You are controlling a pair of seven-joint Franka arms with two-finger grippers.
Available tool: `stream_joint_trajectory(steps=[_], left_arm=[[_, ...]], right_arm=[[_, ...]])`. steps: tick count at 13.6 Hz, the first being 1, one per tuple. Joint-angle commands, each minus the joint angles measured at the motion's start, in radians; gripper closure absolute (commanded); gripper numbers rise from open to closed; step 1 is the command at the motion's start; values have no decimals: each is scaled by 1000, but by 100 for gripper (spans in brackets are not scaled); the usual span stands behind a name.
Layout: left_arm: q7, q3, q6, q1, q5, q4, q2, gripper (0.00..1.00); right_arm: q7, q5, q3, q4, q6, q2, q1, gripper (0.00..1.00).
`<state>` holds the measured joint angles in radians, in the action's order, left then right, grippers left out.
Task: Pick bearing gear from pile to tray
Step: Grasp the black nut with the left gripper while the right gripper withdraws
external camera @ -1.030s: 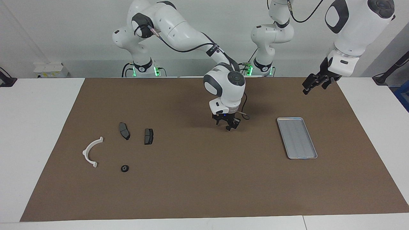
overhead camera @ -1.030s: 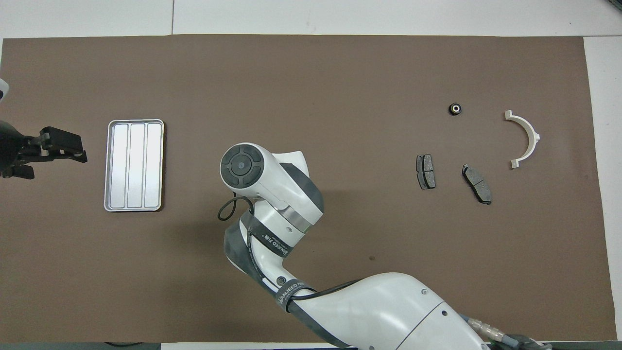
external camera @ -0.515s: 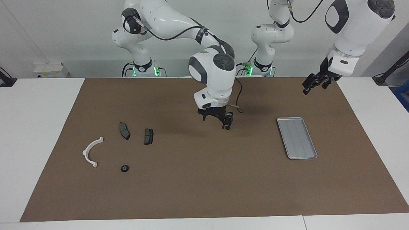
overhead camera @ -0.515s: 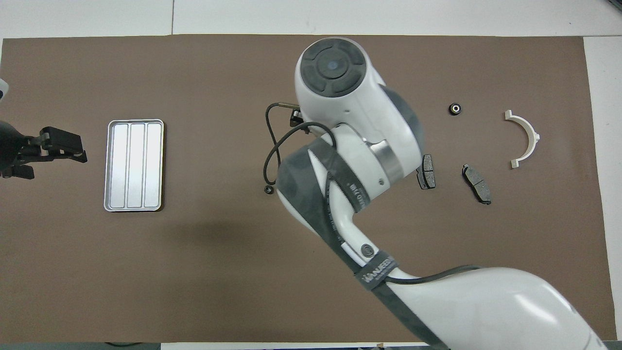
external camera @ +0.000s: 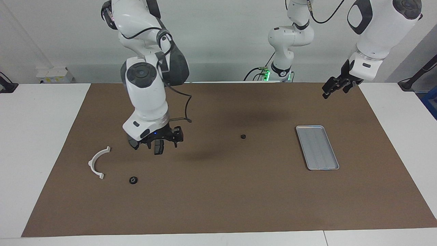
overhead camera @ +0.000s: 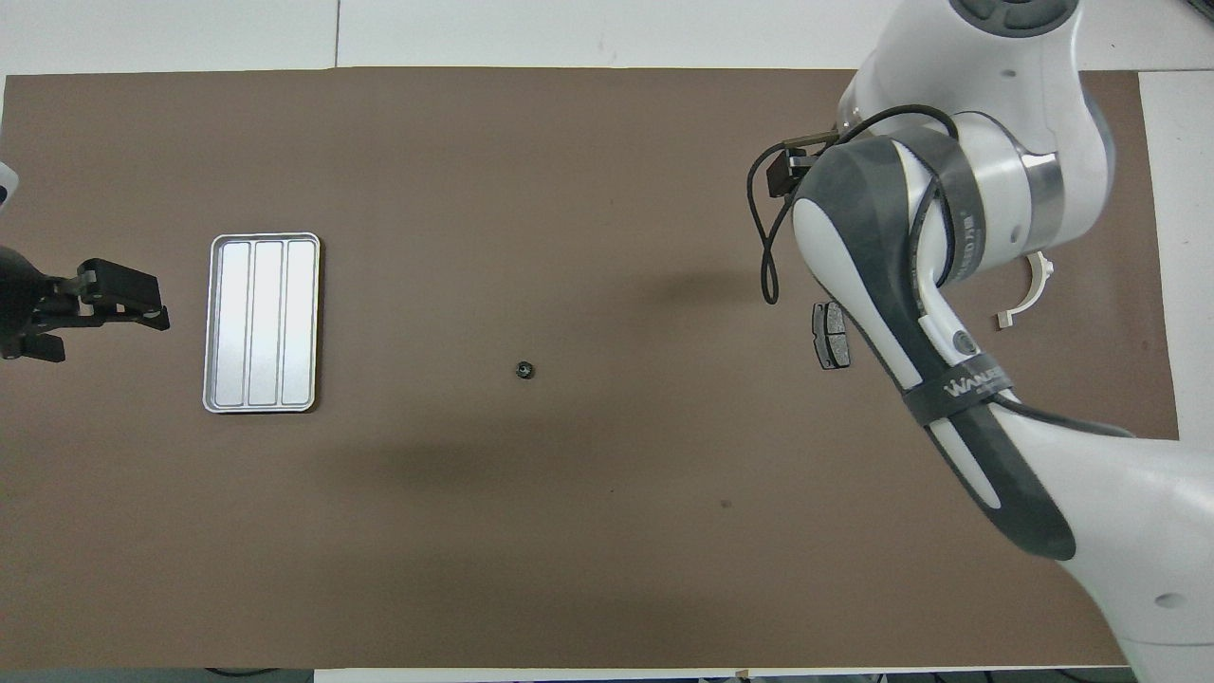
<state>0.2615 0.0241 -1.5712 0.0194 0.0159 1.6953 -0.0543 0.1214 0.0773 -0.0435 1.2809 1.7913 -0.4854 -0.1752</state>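
The pile lies toward the right arm's end of the mat: a white half-ring bracket (external camera: pixel 97 162), two dark brake pads (external camera: pixel 158 149) and a small black round piece (external camera: pixel 133 180). My right gripper (external camera: pixel 155 140) hangs open and empty high over the mat near the pile and hides the second pad. Another tiny black round piece (external camera: pixel 243 136) lies alone on the middle of the mat, also in the overhead view (overhead camera: pixel 523 369). The silver ribbed tray (external camera: pixel 316 147) is empty, toward the left arm's end. My left gripper (external camera: pixel 336 87) waits open in the air beside the tray.
A brown mat (external camera: pixel 218 205) covers the table. In the overhead view the right arm (overhead camera: pixel 948 285) covers most of the pile; one brake pad (overhead camera: pixel 831 335), part of the bracket (overhead camera: pixel 1034 280), the tray (overhead camera: pixel 262 323) and the left gripper (overhead camera: pixel 119 302) show.
My right gripper left the tiny black piece on the middle of the mat and swung from there up toward the pile. The left arm barely moved.
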Motion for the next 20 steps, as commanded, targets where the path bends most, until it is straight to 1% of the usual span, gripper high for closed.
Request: stream_joint_trajectory(steps=[1, 2, 3, 4, 5, 6, 7, 10, 11, 12, 13, 14, 16, 17, 18, 20], left_arm=[[-7, 2, -74, 20, -5, 46, -30, 0], [1, 4, -117, 34, -5, 82, -38, 0], [8, 4, -130, 51, -5, 102, -45, 0], [27, 4, -133, 72, -5, 107, -38, 0], [48, 4, -135, 100, -5, 109, -21, 0], [114, 2, -156, 149, -5, 107, 14, 0], [199, 4, -197, 189, -5, 107, 43, 0], [411, 2, -320, 327, -7, 101, 161, 0], [485, 2, -387, 361, -7, 107, 194, 0], [525, 4, -421, 379, -7, 107, 224, 0], [568, 0, -429, 430, -10, 96, 281, 0], [631, 0, -470, 454, -13, 102, 319, 0], [654, 2, -585, 467, -14, 197, 323, 0], [662, 2, -637, 474, -13, 228, 332, 0], [670, 2, -662, 494, -10, 245, 341, 0], [744, 2, -690, 501, -11, 256, 352, 0]], right_arm=[[-130, -11, -18, 132, 112, 47, 78, 0], [-153, -11, -18, 162, 147, 48, 100, 0], [-170, -11, -18, 199, 196, 47, 126, 0], [-186, -11, -18, 242, 260, 47, 146, 0], [-193, -11, -18, 288, 326, 47, 163, 0], [-194, -11, -18, 317, 377, 41, 175, 0], [-195, -13, -18, 322, 404, 25, 184, 0], [-210, -17, -19, 319, 480, -47, 217, 0], [-210, -40, -18, 318, 503, -67, 220, 0], [-212, -54, -18, 318, 523, -81, 220, 0], [-210, -59, -18, 316, 528, -90, 218, 0], [-207, -80, -18, 313, 528, -93, 217, 0], [-204, -131, -18, 308, 530, -105, 215, 0], [-204, -137, -18, 305, 533, -113, 217, 0], [-203, -136, -16, 305, 546, -119, 217, 0], [-203, -134, -16, 307, 559, -130, 217, 0]])
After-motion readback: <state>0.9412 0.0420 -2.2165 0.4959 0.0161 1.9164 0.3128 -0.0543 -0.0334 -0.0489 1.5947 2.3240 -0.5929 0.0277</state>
